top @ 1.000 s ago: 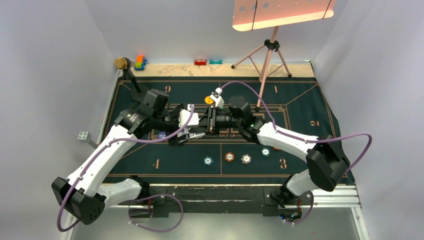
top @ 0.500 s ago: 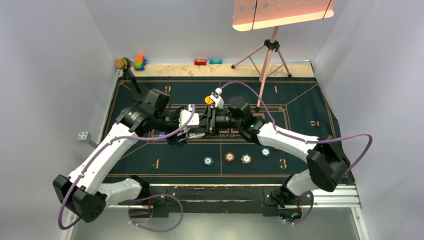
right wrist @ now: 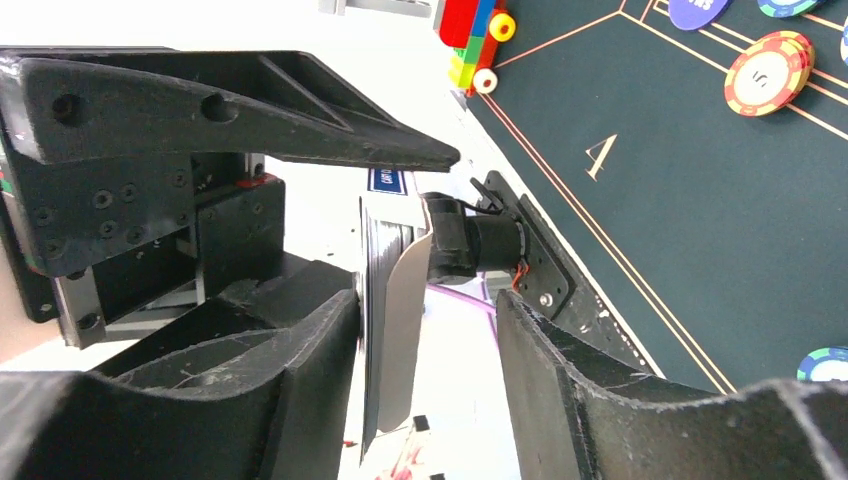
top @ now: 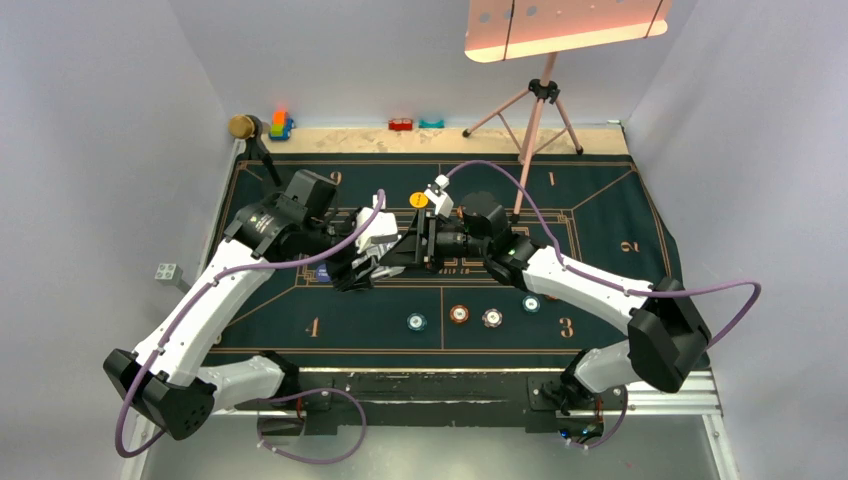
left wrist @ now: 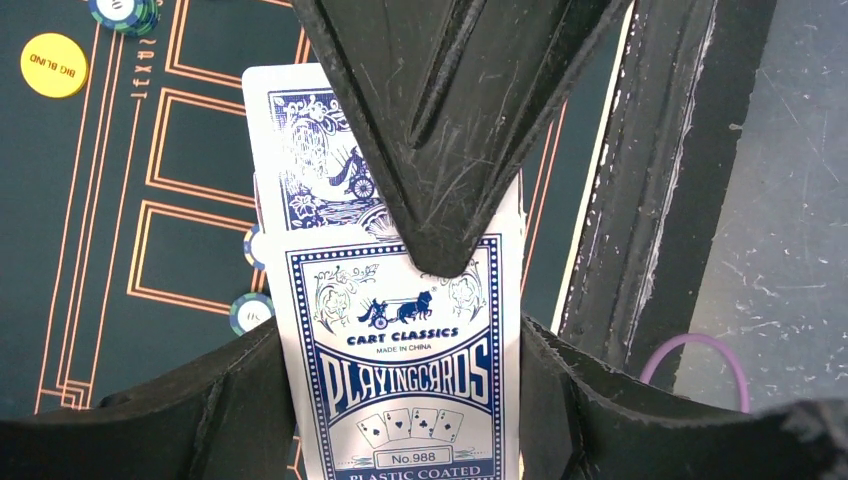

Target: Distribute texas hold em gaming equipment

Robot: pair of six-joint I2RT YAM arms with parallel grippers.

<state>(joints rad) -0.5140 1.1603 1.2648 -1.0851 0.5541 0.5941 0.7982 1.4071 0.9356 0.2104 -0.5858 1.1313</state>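
Spread wider than a second ago, the right gripper (right wrist: 430,235) is released from the blue-backed plastic card deck (left wrist: 400,400), clamped mid-frame by the left gripper (left wrist: 435,330); the right one stays at the deck, to work on its cards next.

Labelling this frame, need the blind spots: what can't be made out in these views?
Left wrist view: the card pack in the left hand runs off the bottom edge; a black finger covers most of the card behind it.
Top view: the two hands meet over the pack and hide it; markings on the chips are too small.
Right wrist view: cards stand edge-on between the right hand's fingers, so faces and count are unreadable.
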